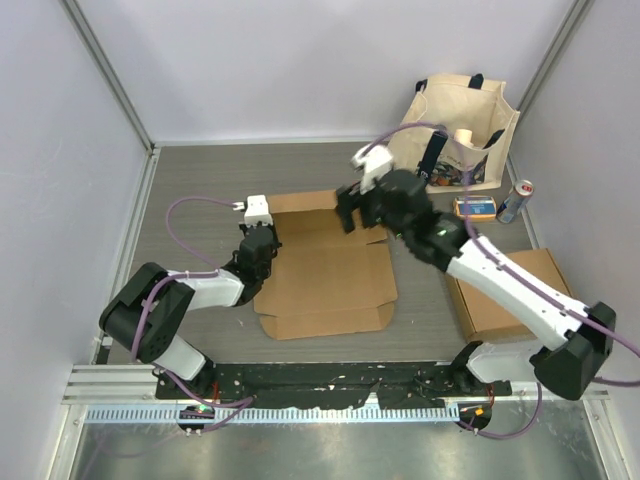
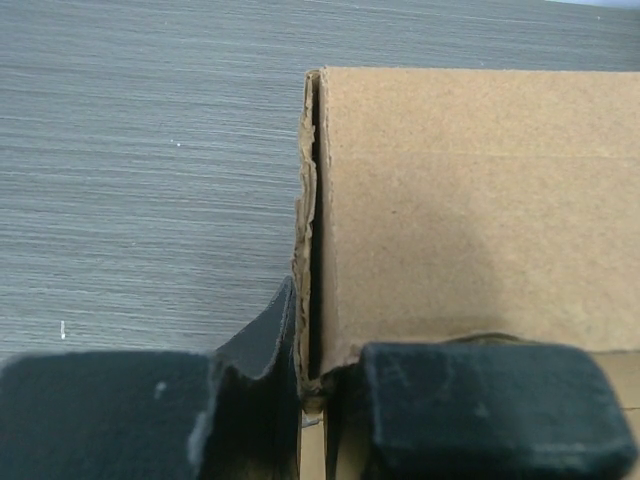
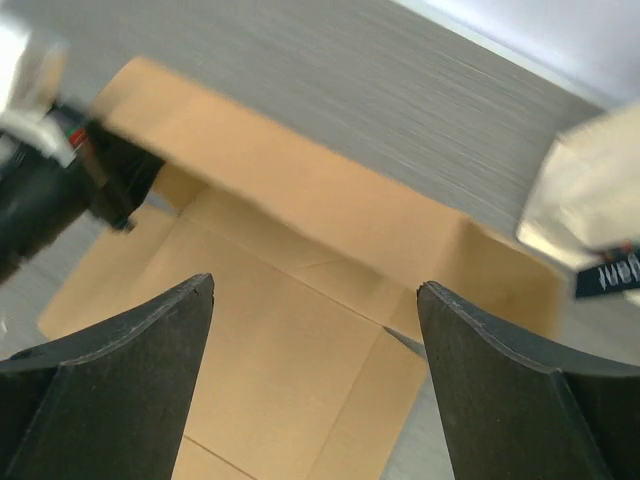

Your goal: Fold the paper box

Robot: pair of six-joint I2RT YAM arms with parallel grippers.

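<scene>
Far-right tote bag (image 1: 478, 105), paper box (image 1: 325, 275) nearer, central

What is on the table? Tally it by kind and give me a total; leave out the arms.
Cardboard boxes: 2 (part-folded box, closed box)
Tote bag: 1 (contents not counted)
Drink can: 1
Blue-and-orange packet: 1
Total: 5

left arm (image 1: 205, 290): black joints, white link, white wrist block | right arm (image 1: 510, 285): same black-and-white build | cables (image 1: 168, 225): purple, looping off each wrist | fingers (image 3: 120, 390): matte black, tapered
</scene>
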